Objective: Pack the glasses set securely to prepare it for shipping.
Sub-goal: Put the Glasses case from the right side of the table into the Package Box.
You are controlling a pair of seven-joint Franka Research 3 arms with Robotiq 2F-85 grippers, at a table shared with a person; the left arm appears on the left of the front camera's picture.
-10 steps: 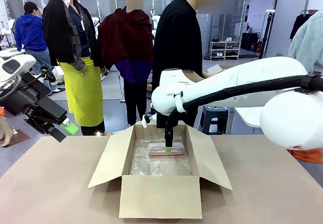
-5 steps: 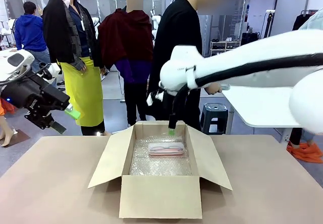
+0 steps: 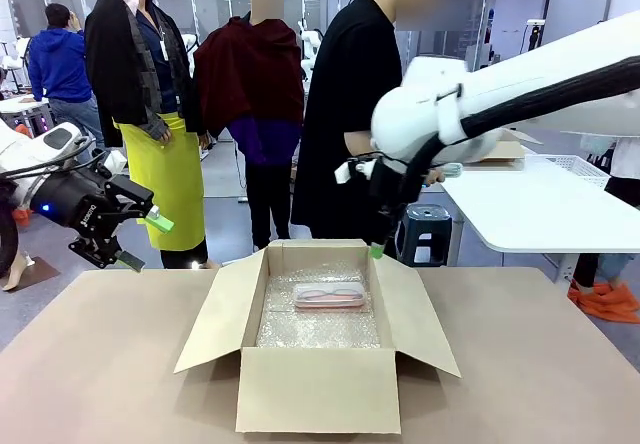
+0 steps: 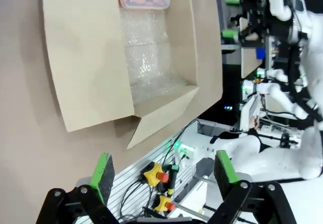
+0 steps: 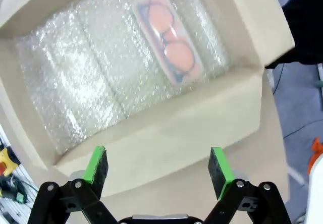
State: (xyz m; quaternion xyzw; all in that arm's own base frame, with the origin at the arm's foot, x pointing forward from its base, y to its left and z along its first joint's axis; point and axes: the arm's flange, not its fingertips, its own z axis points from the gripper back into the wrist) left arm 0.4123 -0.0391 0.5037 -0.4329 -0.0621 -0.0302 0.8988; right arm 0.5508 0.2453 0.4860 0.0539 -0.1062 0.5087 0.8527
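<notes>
The pink glasses case (image 3: 328, 295) lies on bubble wrap (image 3: 315, 332) at the far end of the box (image 3: 318, 389). The right jaws, wide open and empty, hang above the box's far right corner; the left jaws likewise, left of the box.

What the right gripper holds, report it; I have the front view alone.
Observer: Nothing. In the right wrist view the right gripper is open and empty, above one edge of the box.
Operator: Now read me the box floor.
Observer: Bubble wrap covers it from wall to wall.
Operator: Check the case.
Observer: One case lies flat on the wrap near one wall; seen from above, the glasses inside show both pink lenses through the clear lid.
</notes>
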